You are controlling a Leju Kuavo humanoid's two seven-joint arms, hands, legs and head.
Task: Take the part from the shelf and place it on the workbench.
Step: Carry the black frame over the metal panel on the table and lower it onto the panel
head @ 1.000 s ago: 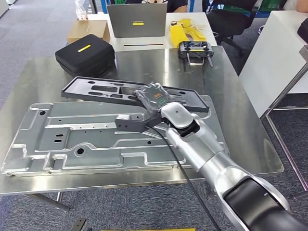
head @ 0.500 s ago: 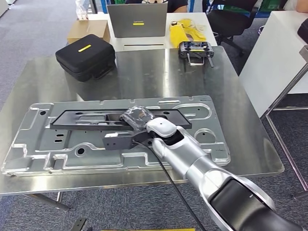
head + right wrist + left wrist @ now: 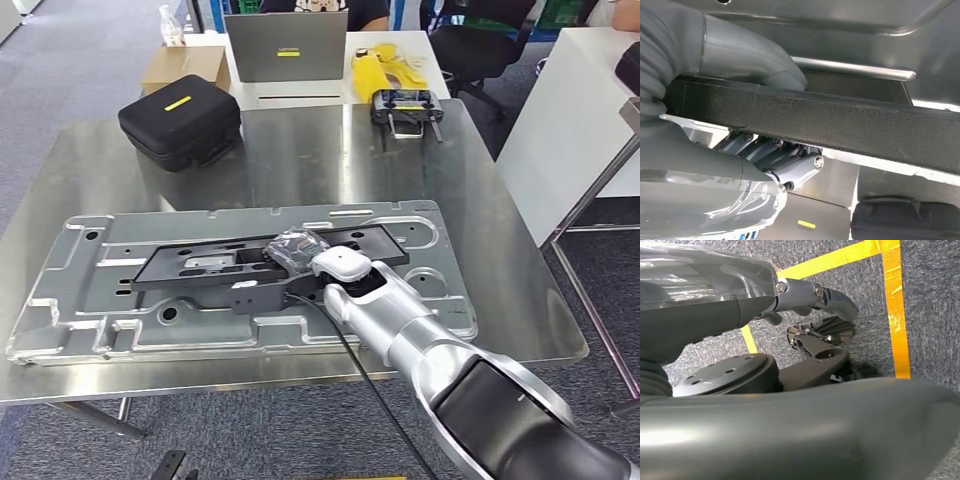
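Right hand [image 3: 296,250] grips black part [image 3: 249,260] over metal panel [image 3: 90,290] on workbench [image 3: 483,230].

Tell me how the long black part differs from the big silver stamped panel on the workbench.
The black part is dark, matte and narrow; the silver panel is shiny bare metal and much broader. The black part is gripped by the right hand and sits over the silver panel, which lies flat on the workbench, untouched by the hand. Both are long, flat pieces with cutouts, lying roughly parallel.

right arm [image 3: 423,345]: silver shell, black elbow band | black cable [image 3: 355,360] | robot hand [image 3: 298,248]: clear-wrapped
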